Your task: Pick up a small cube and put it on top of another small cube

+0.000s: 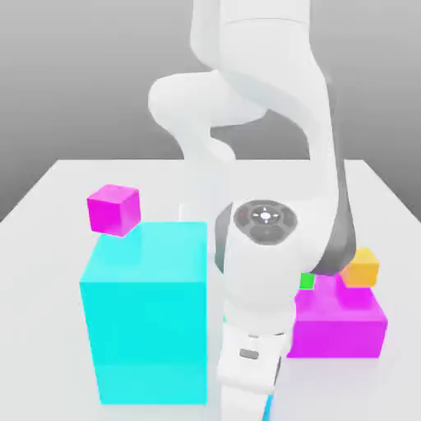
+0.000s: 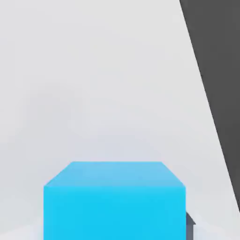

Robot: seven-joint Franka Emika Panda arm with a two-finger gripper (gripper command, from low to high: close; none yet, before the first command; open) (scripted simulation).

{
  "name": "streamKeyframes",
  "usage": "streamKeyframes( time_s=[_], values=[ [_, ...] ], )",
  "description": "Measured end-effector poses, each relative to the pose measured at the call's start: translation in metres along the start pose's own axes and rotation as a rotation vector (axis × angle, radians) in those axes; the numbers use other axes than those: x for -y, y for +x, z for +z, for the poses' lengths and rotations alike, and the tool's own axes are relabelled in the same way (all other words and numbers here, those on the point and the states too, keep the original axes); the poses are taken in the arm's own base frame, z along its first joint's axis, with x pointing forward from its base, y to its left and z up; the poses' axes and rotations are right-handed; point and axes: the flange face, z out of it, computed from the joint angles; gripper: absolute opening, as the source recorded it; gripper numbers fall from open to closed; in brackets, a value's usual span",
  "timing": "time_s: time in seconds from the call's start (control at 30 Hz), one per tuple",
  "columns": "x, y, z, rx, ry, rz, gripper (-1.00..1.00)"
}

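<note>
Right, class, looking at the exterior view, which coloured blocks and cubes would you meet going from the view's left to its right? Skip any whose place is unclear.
Small magenta cube → huge cyan block → small green cube → small orange cube

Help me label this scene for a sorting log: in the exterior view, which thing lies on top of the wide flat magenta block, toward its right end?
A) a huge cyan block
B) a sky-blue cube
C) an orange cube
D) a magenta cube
C: the orange cube shows at the right end of the wide flat magenta block's top.
</note>
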Motion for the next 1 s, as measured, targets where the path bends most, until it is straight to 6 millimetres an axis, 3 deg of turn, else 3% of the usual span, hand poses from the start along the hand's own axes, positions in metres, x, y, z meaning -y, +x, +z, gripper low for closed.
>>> streamKeyframes(
  time_s=[0.2, 0.37, 0.53, 0.73, 1.0],
  values=[
    [0.003, 0.003, -0.061, 0.005, 0.002, -0.011, -1.00],
    [0.011, 0.010, -0.120, 0.042, 0.047, -0.199, -1.00],
    [0.002, -0.004, -0.187, 0.084, 0.050, -0.395, -1.00],
    [-0.041, -0.058, -0.250, 0.067, 0.057, -0.575, -1.00],
    [-0.084, -0.157, -0.322, 0.058, 0.021, -0.788, -1.00]
  ],
)
